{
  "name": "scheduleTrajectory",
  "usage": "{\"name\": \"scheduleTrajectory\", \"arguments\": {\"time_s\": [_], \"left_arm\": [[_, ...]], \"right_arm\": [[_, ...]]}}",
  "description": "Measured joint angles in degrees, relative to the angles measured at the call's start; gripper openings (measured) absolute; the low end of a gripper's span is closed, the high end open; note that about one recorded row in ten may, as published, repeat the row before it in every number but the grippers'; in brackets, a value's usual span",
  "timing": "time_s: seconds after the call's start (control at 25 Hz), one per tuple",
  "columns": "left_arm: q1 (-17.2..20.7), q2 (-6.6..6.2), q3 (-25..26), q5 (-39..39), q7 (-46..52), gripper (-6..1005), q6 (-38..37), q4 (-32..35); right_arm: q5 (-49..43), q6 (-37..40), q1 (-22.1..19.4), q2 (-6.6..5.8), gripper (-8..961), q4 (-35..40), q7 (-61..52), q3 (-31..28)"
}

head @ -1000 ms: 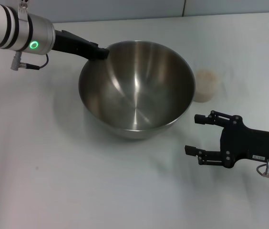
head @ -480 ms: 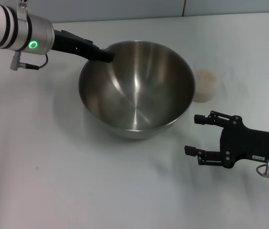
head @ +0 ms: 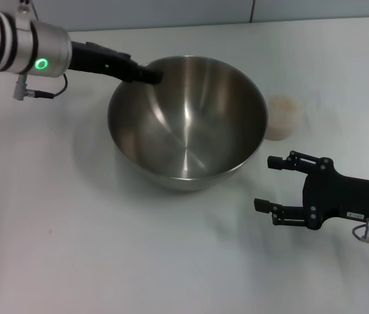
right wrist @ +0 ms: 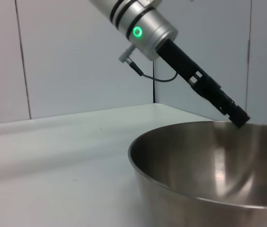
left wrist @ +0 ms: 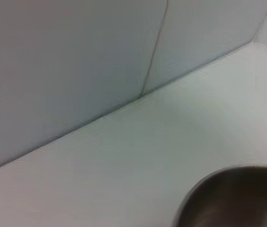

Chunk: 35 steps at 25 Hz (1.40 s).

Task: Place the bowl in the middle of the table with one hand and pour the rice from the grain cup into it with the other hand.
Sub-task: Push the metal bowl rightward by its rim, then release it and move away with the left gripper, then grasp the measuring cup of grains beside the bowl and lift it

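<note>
Head view: a large, deep, shiny stainless-steel bowl sits on the plain white worktop, roughly at centre. The black two-fingered left hand, on a silver arm with a green light, reaches in from ten o'clock; its tip is at the bowl's rim at about eleven o'clock. It has let go of the rim. At the bowl's three o'clock, just beside it, stands a small clear frosted plastic cup filled with off-white rice. The black right hand hovers at about five o'clock from the bowl, fingers spread wide and holding nothing, near the cup but apart from it.

Judging by this, the bowl seems about placed; picking up the cup and pouring are not yet done, and no rice shows in the bowl.

Right wrist view alone shows the bowl side-on, with the left hand's tip level with the rim. Left wrist view shows only a grey wall, bare worktop and an edge of the bowl. The cup appears only from the head.
</note>
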State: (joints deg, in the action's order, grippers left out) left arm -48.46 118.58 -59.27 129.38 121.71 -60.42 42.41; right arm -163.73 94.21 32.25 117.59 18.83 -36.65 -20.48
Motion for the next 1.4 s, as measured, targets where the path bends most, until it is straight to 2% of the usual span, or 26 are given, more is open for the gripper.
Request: {"name": "scheduleTrajectory", "arguments": {"time_s": [0.12,0.24,0.44,0.56,0.6,0.64,0.76,0.8,0.84,0.88,0.92,0.96,1.12,1.2,1.36,1.4], "left_arm": [[4.49,-0.27,0.42,-10.31,-6.68,859,-3.24,2.46],[10.85,-0.48,0.51,-22.85,-16.05,859,-8.44,5.46],[19.99,-0.58,3.17,-34.49,-26.84,860,-16.42,6.37],[23.91,-0.59,7.28,-36.05,-30.29,860,-21.75,5.6],[23.91,-0.59,7.28,-36.05,-30.29,860,-21.75,5.6],[25.87,-0.59,10.51,-36.19,-33.14,860,-25.63,4.12],[25.87,-0.59,10.51,-36.19,-33.14,859,-25.63,4.12],[28.07,-0.71,15.87,-36.28,-40.63,859,-32.59,-0.49],[29.43,-1.44,19.33,-36.28,-49.1,859,-38.64,-6.2],[30.02,-2.07,21.0,-36.29,-53.87,859,-41.73,-9.91],[30.02,-2.07,21.0,-36.29,-53.87,859,-41.73,-9.91],[30.94,-2.91,22.99,-36.31,-59.28,859,-44.57,-14.83],[32.13,-3.28,24.35,-36.34,-63.44,859,-46.55,-17.98],[33.49,-2.57,24.76,-36.36,-66.74,859,-47.38,-18.21],[33.67,-2.34,24.71,-36.33,-67.37,860,-47.4,-18.11],[33.85,-1.91,24.13,-35.82,-69.71,860,-47.25,-18.07]], "right_arm": [[0.0,-0.02,0.02,0.0,832,0.07,0.0,0.0],[0.0,-0.18,0.18,0.0,832,0.08,0.0,0.0],[0.0,-0.29,0.52,0.0,832,0.07,0.0,-0.03],[0.0,-0.34,0.6,0.0,832,0.12,0.0,-0.29],[0.0,-0.37,0.63,0.0,832,0.13,0.0,-0.4],[0.0,-0.38,0.64,0.0,832,0.14,0.0,-0.47],[0.02,-0.37,0.69,0.0,832,0.16,0.0,-0.55],[0.03,-0.35,0.69,0.0,832,0.16,0.0,-0.55],[0.04,-0.32,0.7,0.0,832,0.16,0.0,-0.55],[0.05,-0.29,0.73,0.0,832,0.16,0.01,-0.55],[0.13,-0.23,0.75,0.0,832,0.16,0.01,-0.54],[0.39,-0.15,0.75,0.0,832,0.16,0.01,-0.46],[1.4,-0.02,0.6,0.0,832,0.16,0.23,-0.06],[1.42,0.0,0.59,0.0,832,0.16,0.28,-0.05],[1.45,0.0,0.6,0.0,832,0.16,0.28,-0.02],[1.46,-0.01,0.61,0.0,832,0.16,0.28,-0.01]]}}
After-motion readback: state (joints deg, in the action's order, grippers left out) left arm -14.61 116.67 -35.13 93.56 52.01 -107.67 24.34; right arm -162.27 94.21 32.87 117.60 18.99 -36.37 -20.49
